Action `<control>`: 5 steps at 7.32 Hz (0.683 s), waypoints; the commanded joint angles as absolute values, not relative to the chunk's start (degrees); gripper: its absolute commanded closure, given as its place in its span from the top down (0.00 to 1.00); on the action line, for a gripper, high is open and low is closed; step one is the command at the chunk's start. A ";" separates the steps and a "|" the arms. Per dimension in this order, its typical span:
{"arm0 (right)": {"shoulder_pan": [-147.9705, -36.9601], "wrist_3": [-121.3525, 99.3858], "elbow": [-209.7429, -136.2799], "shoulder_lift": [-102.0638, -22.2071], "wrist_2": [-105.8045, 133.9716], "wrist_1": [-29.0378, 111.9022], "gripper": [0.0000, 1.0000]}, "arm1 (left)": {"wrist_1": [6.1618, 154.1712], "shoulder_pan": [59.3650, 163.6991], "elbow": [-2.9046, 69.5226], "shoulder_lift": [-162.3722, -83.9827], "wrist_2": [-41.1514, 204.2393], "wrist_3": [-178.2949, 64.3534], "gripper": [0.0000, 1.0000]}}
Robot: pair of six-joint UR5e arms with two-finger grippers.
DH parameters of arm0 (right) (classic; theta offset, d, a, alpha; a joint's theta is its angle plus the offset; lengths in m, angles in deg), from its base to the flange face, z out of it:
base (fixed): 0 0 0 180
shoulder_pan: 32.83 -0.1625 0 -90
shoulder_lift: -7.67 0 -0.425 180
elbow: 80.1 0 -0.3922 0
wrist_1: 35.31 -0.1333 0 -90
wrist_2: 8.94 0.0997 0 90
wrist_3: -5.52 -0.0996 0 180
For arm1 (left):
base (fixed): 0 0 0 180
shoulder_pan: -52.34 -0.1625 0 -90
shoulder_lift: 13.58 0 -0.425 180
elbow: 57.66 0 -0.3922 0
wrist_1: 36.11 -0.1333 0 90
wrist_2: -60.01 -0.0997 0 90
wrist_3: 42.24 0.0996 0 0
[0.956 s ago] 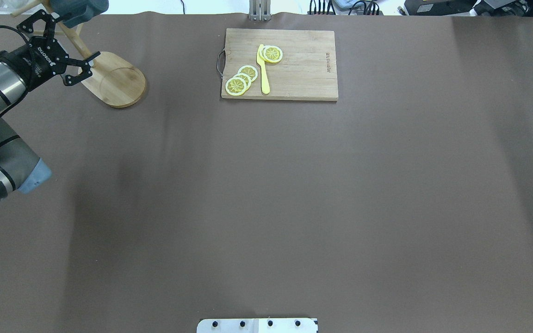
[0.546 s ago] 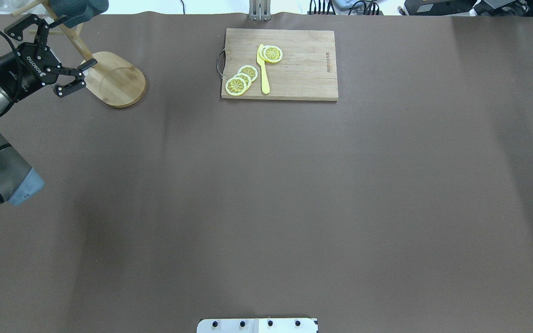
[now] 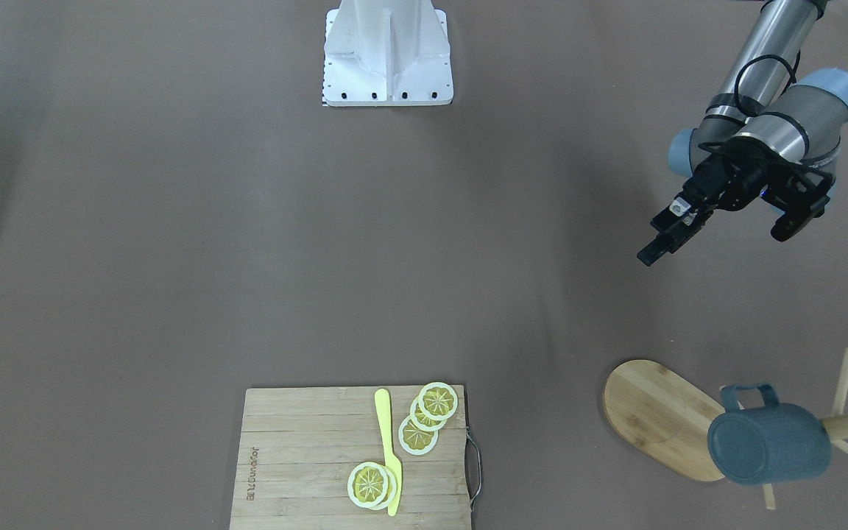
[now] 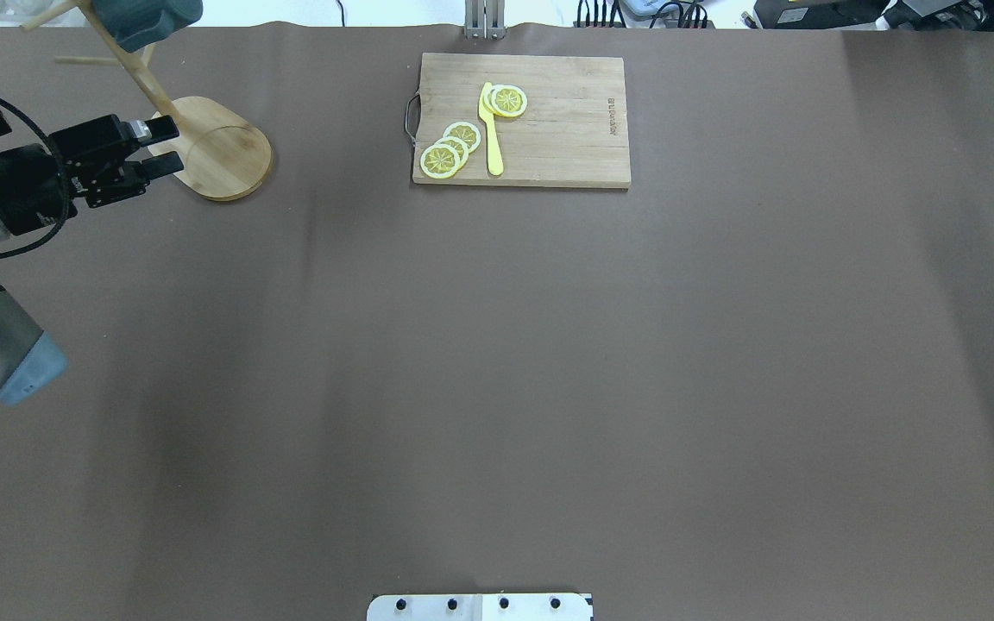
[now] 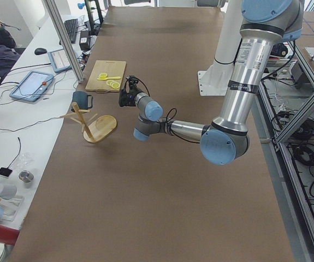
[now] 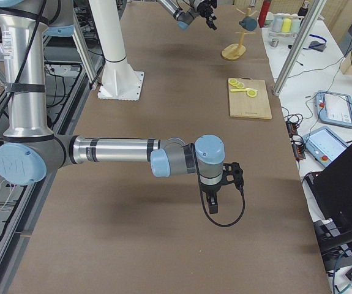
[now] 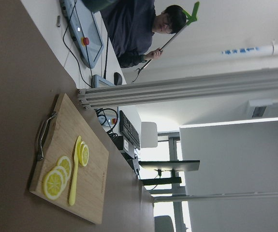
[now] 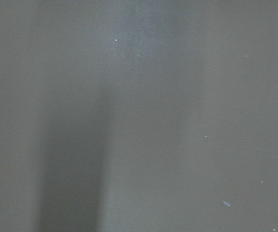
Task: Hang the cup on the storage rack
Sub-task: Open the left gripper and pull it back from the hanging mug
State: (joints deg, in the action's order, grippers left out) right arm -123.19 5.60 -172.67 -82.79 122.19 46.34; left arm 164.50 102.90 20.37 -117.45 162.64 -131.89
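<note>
The dark slate-blue cup [image 3: 770, 445] sits with its mouth over a peg of the bamboo storage rack [image 3: 659, 412], free of any gripper. In the overhead view the cup [image 4: 147, 17] is at the top left, above the rack's oval base [image 4: 225, 155]. My left gripper [image 3: 726, 235] is open and empty, off the rack on the robot's side; in the overhead view the left gripper [image 4: 165, 147] is just beside the base's left edge. My right gripper [image 6: 224, 177] shows only in the exterior right view, low over bare table, and I cannot tell whether it is open or shut.
A slatted cutting board [image 4: 566, 121] with lemon slices [image 4: 449, 151] and a yellow knife [image 4: 491, 129] lies at the far middle of the table. The robot's white base plate [image 3: 387, 51] is at the near edge. An operator sits beyond the far edge.
My left gripper has drawn back from the rack toward the robot and turned about its wrist. The cup stays hanging on the rack.
</note>
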 commanded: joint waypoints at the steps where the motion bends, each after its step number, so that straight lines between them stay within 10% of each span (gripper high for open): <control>1: -123.19 5.61 -172.57 -82.77 122.19 46.34 1.00 | 158.69 102.96 20.65 -114.76 163.28 -104.50 0.99; 5: -123.19 5.61 -172.48 -83.03 122.19 46.34 1.00 | 142.80 109.78 22.84 -108.43 162.49 -58.86 0.99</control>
State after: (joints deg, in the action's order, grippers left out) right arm -123.19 5.61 -172.48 -82.87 122.19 46.33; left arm 149.21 106.41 21.77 -109.89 162.59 -70.34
